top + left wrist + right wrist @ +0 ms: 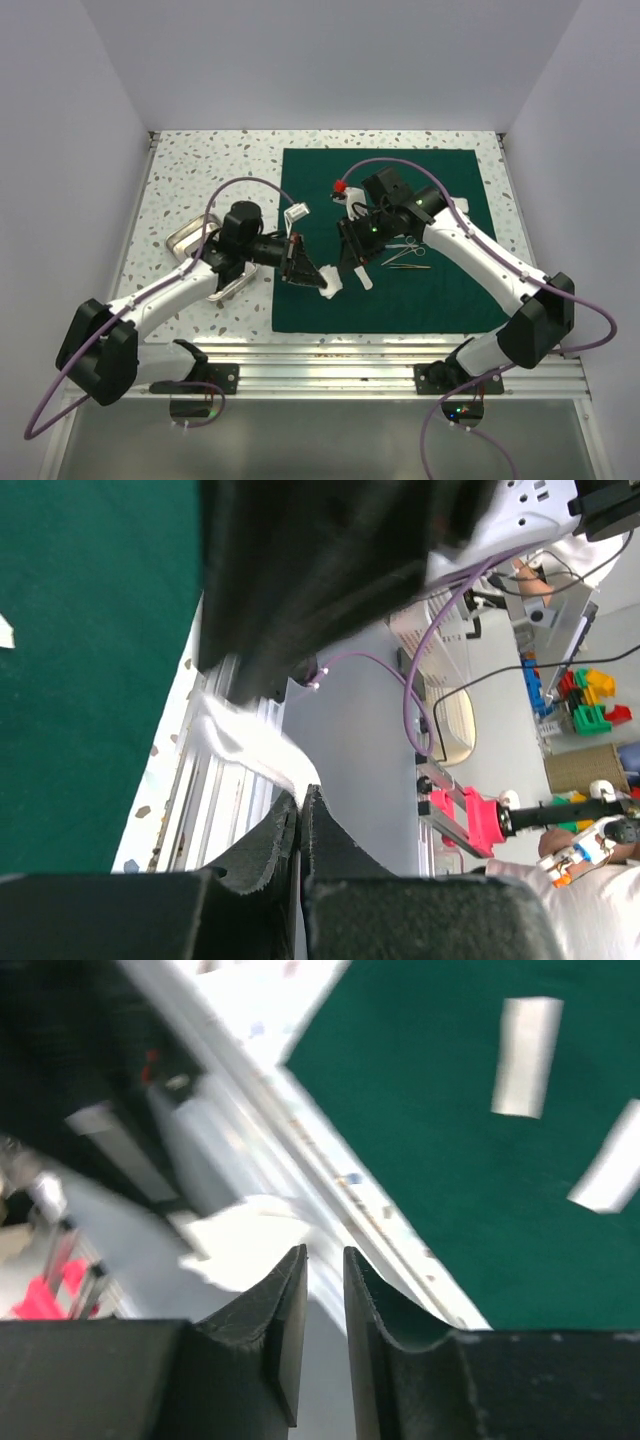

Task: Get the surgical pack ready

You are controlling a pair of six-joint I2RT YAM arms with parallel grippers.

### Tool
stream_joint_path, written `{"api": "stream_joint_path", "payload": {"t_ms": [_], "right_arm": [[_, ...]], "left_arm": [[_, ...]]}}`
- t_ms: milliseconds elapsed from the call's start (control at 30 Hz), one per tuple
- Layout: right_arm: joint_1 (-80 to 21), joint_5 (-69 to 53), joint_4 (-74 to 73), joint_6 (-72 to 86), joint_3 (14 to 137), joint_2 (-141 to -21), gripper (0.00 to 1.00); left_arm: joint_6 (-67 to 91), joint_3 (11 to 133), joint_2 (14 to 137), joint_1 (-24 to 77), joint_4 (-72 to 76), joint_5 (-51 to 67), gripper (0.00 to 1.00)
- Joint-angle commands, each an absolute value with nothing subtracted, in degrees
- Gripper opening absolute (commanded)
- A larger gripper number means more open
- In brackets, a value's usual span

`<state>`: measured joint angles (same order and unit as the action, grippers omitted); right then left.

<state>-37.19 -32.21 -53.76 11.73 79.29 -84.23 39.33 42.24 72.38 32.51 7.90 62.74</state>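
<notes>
Across the middle of the speckled bench [200, 160], a dark green cloth [440, 290] is spread flat, and every place below is given relative to it.

Over the cloth's near left part, the left gripper [316, 278] is seen reaching in from the left side. Its jaws are clenched, and a white gauze pad [329, 287] is pinched between them. From the left wrist, the left gripper [300, 798] is shown with its jaws pressed together and the gauze pad [245, 742] trailing out from their tips, with the green cloth [90, 630] off to one side. The pad hangs clear of the cloth.

Just to the right, above the cloth's centre, the right gripper [352, 262] is pointed toward the cloth's near edge. From the right wrist, the right gripper [325, 1255] is shown with its jaws released, parted by a narrow gap with nothing seen between them. A blurred white patch [245, 1240] is seen just beyond their tips; whether it is the same pad cannot be told.

A white strip [363, 277] is laid on the cloth just beside the right gripper. A small white block [297, 213] is seen near the cloth's left edge, toward its far side. Steel scissor-like instruments [405, 255] are laid right of the cloth's centre. A small metal tray [188, 240] is set on the bare bench just off the cloth's left edge, partly covered by the left arm [170, 290].
</notes>
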Motion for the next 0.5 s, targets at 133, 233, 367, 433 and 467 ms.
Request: {"api": "stream_joint_path", "payload": {"t_ms": [133,233,367,433,467], "right_arm": [[-31.91,-14.25,-57.21,17.05,79.19,-86.75,0.29],[-31.20,-13.01,-57.74,15.74,80.42,-87.27,0.32],[-30.85,-14.50,-58.80,14.41,82.35,-89.11,0.33],[-30.85,-16.34,-58.71,14.33,82.35,-89.65,0.33],[-30.85,-16.87,-58.36,14.67,82.44,-89.74,0.33]], "left_arm": [[36.83,38.32,64.00,25.94,1.16,58.90,0.00],[34.03,38.93,62.67,21.20,-7.10,51.98,0.00],[30.15,43.41,63.72,12.16,-18.53,38.17,0.00],[29.88,44.12,64.86,8.19,-18.90,34.03,0.00],[29.88,44.47,65.21,4.26,-17.94,33.23,0.00]]}}
